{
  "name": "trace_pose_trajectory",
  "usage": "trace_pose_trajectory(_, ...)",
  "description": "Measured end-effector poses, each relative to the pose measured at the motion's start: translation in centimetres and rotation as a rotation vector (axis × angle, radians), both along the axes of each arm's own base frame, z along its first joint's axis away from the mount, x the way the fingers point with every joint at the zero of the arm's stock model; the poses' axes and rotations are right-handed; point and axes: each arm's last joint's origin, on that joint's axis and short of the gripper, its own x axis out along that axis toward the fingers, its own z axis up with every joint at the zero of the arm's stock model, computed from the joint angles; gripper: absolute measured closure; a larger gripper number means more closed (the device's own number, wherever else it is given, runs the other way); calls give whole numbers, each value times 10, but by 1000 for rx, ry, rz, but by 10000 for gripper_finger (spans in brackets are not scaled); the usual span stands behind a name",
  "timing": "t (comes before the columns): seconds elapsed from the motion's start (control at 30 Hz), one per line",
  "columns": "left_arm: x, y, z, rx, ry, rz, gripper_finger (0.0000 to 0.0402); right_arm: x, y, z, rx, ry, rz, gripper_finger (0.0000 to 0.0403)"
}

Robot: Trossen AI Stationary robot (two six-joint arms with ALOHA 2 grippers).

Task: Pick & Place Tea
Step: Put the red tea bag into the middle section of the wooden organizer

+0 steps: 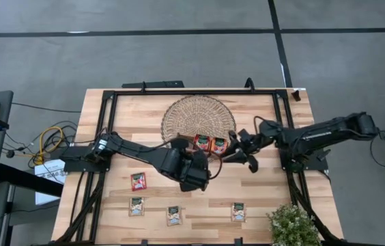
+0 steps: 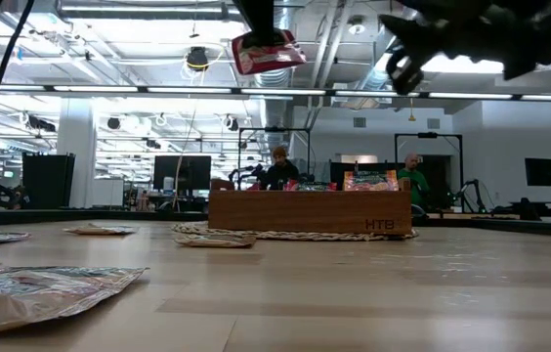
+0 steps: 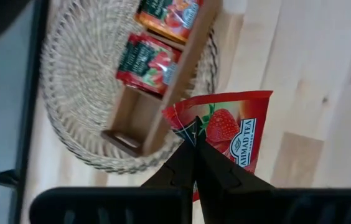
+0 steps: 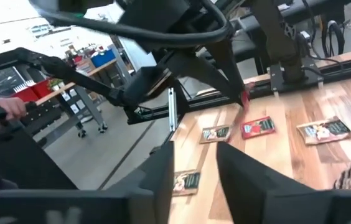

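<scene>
My left gripper (image 3: 192, 127) (image 1: 198, 171) is shut on a red strawberry tea sachet (image 3: 231, 134) (image 2: 268, 51), high above the table, just on the near side of the wooden tray (image 3: 182, 68) (image 1: 209, 143). The tray stands on a round woven mat (image 1: 196, 116). Two of its compartments hold red and orange sachets (image 3: 147, 59) and the end one (image 3: 132, 118) is bare. My right gripper (image 4: 194, 165) (image 1: 237, 152) hovers open next to the tray's right end. One red sachet (image 1: 138, 181) and three cream ones (image 1: 174, 216) lie flat near the near edge. My left gripper pinches the red sachet between its two fingers at one crumpled edge (image 3: 177, 121), coming from above and pointing down. The sachet is lifted clear and hangs tilted below the fingertips (image 2: 256, 20), over bare table beside the tray.
A potted plant (image 1: 291, 225) stands at the table's near right corner. A black frame (image 1: 110, 96) runs along the table's left, far and right sides. The two arms are close together at the table's middle. People sit at desks in the room beyond (image 2: 280, 166).
</scene>
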Motion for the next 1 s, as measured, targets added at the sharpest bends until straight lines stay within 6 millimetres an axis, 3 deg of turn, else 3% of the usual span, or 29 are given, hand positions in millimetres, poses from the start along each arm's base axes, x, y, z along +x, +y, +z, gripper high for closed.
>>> trace_pose_trajectory(0.27, 3, 9, 1, 57, 19, -41, 401, 47, -1, 3, 1, 50, 1, 230)
trace_pose_trajectory(0.6, -3, 10, 13, 69, -24, -35, 401, 85, -1, -3, 1, 92, 4, 229)
trace_pose_trajectory(0.8, -5, 5, 13, 66, -28, -43, 401, 99, -2, 1, 2, 82, 12, 234)
trace_pose_trajectory(1.0, -12, 0, 14, 60, 0, -38, 401, 97, -11, -1, 15, 117, 60, 232)
